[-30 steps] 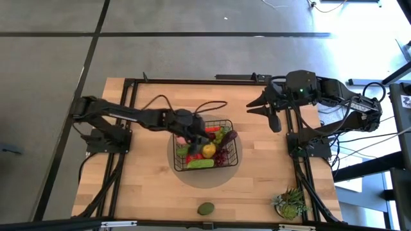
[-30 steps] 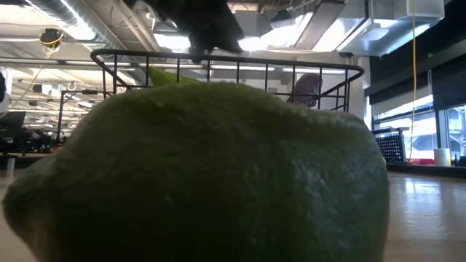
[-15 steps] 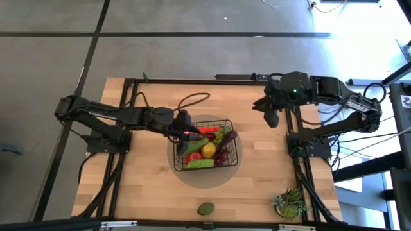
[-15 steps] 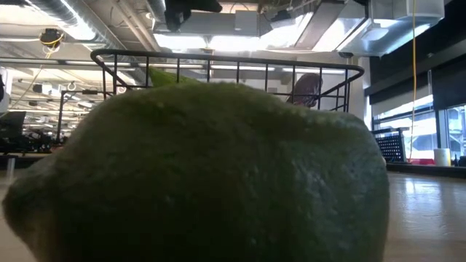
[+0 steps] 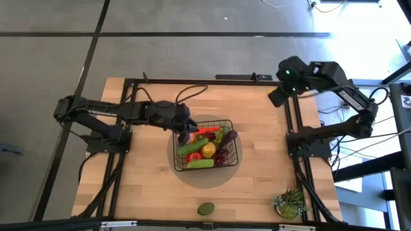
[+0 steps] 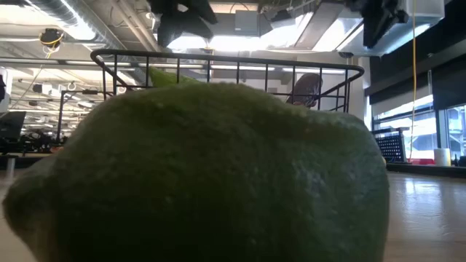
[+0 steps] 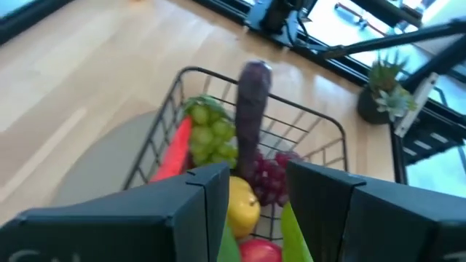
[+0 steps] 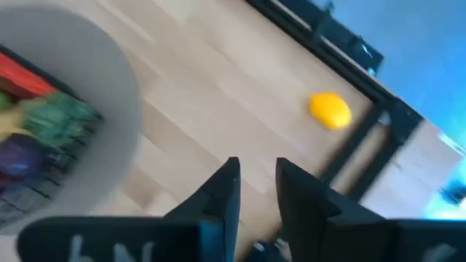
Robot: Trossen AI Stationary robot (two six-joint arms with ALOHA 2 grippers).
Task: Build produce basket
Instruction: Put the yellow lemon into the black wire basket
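High view: the basket (image 5: 226, 149) sits mid-surface, full of produce (image 5: 209, 151); the left end effector (image 5: 186, 135) hovers at its left rim. Left wrist view: fingers (image 7: 206, 200) parted, empty. Right wrist view: the right end effector (image 8: 256, 191), narrowly parted, empty, above a lemon (image 8: 330, 110).

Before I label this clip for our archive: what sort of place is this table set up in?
Probably a robotics lab or workshop in an industrial-style hall. The wooden table stands on a bare concrete floor, exposed ducts run along the ceiling, and two arms work around a wire basket of toy produce.
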